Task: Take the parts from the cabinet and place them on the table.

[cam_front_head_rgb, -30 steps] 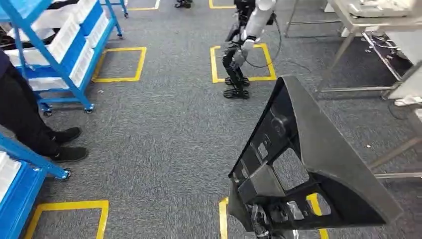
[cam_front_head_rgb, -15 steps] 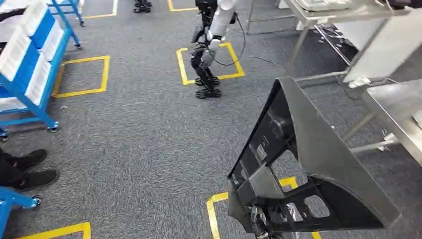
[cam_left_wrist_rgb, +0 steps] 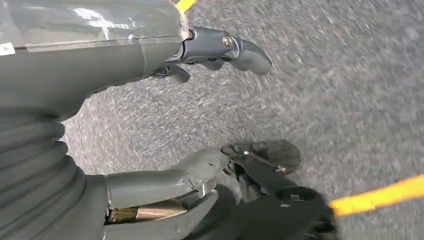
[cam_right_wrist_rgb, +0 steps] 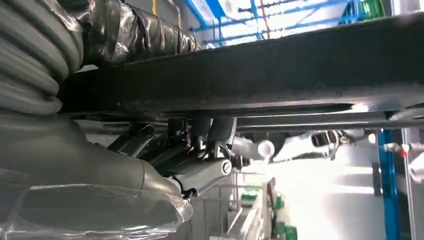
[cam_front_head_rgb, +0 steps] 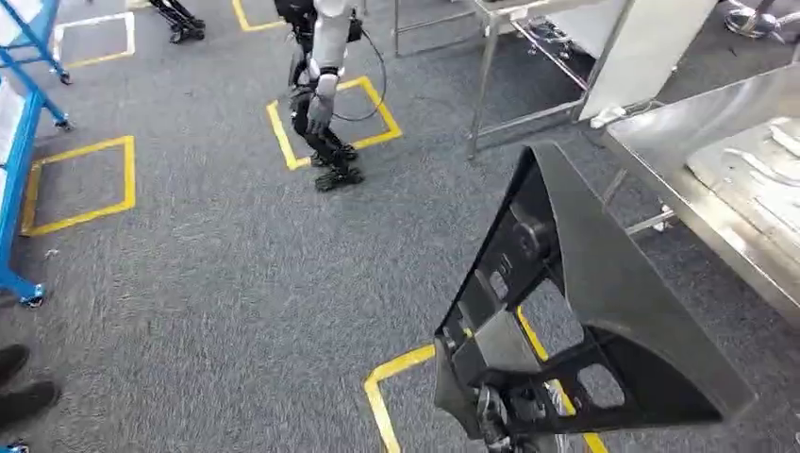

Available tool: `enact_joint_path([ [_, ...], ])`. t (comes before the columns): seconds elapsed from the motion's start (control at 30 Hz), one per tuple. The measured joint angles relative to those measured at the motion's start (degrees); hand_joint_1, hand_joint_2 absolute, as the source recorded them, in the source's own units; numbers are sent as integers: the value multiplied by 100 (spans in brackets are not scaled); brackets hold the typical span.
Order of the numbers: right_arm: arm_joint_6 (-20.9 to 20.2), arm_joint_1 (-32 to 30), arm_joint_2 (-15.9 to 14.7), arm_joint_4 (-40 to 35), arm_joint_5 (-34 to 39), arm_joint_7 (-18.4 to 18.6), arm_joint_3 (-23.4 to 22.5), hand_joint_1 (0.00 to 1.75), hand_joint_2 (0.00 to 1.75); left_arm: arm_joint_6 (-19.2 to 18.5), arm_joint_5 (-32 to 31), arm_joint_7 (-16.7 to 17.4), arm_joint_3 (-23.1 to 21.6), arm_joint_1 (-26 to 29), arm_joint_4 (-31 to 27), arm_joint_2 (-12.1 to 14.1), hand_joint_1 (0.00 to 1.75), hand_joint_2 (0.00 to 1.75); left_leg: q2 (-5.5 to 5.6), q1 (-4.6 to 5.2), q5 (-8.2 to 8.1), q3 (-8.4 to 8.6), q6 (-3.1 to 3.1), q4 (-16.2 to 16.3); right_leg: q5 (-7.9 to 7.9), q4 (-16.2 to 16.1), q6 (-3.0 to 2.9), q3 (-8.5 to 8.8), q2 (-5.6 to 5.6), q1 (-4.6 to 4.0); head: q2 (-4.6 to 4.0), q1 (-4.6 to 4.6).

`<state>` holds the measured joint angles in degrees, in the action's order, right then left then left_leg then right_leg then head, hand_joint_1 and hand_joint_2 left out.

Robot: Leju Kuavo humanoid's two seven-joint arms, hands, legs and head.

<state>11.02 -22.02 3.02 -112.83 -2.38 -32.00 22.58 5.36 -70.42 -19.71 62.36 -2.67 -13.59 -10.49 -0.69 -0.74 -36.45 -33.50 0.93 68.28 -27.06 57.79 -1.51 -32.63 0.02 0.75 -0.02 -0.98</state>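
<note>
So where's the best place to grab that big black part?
Probably the low end of the black part, coming from underneath, where the right hand holds it now. That end is open framework with bars and window holes that fingers can wrap around. The upper end is a broad, smooth sloping panel narrowing to a point, so it offers little grip.

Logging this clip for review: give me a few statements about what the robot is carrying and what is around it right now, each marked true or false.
1. The right hand holds a large black plastic part. True.
2. The black plastic part already lies on the metal table. False: it is held up over the carpet, left of the table.
3. The left hand carries a second part. False: it holds nothing, fingers apart above the carpet.
4. Another humanoid robot stands at a yellow floor square. True.
5. The floor is bare concrete. False: it is grey carpet with yellow tape squares.
</note>
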Motion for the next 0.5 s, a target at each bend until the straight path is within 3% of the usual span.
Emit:
enact_joint_path([
  [0.03, 0, -2, 0, 0, -2, 0, -2, 175, 175, 0, 0, 0, 0, 11, 0, 0, 0, 175, 23, 2, -160, -217, 9, 438, -1, 4, -2, -3, 73, -8, 0, 0],
  [0.07, 2, -5, 0, 2, -2, 2, -2, 175, 175, 0, -2, 2, 0, 26, 2, -2, 0, 175, 24, 1, -205, -385, 12, 751, -1, 15, -3, -4, 161, -11, 0, 0],
  [0.1, 4, -8, 0, 2, -2, 2, 0, 175, 175, -2, -2, 4, 0, 34, 2, -2, 0, 175, 26, 1, -88, -404, 7, 734, -3, 29, -2, -1, 247, -11, 0, 0],
  [0.17, 17, -7, 0, 2, -2, 2, 0, 175, 175, 0, -2, 7, 2, 36, 2, -2, 0, 175, 68, -5, 438, -113, -13, -9, -15, 71, 14, 2, 416, -2, 0, 0],
  [0.2, 33, -6, 0, 0, -4, 2, 0, 175, 175, 0, -2, 7, 2, 33, 0, 0, 0, 175, 188, -14, 723, 121, -28, -554, -30, 92, 37, 0, 495, 4, 0, 2],
  [0.23, 33, -6, 0, 2, -4, 2, 0, 175, 175, 0, -2, 7, 4, 41, 2, 7, 0, 175, 476, -39, 762, 256, -61, -903, -40, 116, 58, -16, 544, 12, 0, 0],
  [0.27, 33, 4, 0, 0, -7, 2, 0, 175, 175, 0, -2, 4, 9, 39, 2, 7, 0, 175, 520, -34, 726, 273, -75, -1005, -57, 169, 105, -55, 622, -23, 0, -2],
  [0.37, 28, -17, 0, 0, -15, 2, 0, 175, 175, 0, -2, 7, 11, 12, 2, 9, 0, 175, 362, 18, 742, 300, -155, -975, 2, 107, 221, -97, 787, 12, 0, 0],
  [0.4, 28, -19, -2, 0, -15, 2, 0, 175, 175, 0, -2, 7, 13, 15, 2, 0, 0, 175, 267, -43, 796, 302, -228, -1054, -10, 140, 249, -106, 785, 9, 0, 0],
  [0.43, 33, -34, 0, 0, -17, 2, 0, 175, 175, 0, -2, 7, 13, 8, 0, 2, 0, 175, 191, -32, 817, 309, -267, -1076, -122, 265, 253, -164, 423, -6, 0, -4],
  [0.47, 31, -16, -2, 0, -17, 2, 0, 175, 175, 0, -2, 0, 13, 11, 0, 2, 0, 175, 130, -29, 825, 302, -302, -1078, -348, 572, 269, -314, 191, -16, 0, -9],
  [0.5, 31, -8, -2, 0, -20, 2, 0, 175, 175, -2, -2, 0, 15, 26, 0, 2, 0, 175, 56, -15, 822, 295, -307, -1075, -578, 990, 290, -512, 92, -11, 0, -11],
])
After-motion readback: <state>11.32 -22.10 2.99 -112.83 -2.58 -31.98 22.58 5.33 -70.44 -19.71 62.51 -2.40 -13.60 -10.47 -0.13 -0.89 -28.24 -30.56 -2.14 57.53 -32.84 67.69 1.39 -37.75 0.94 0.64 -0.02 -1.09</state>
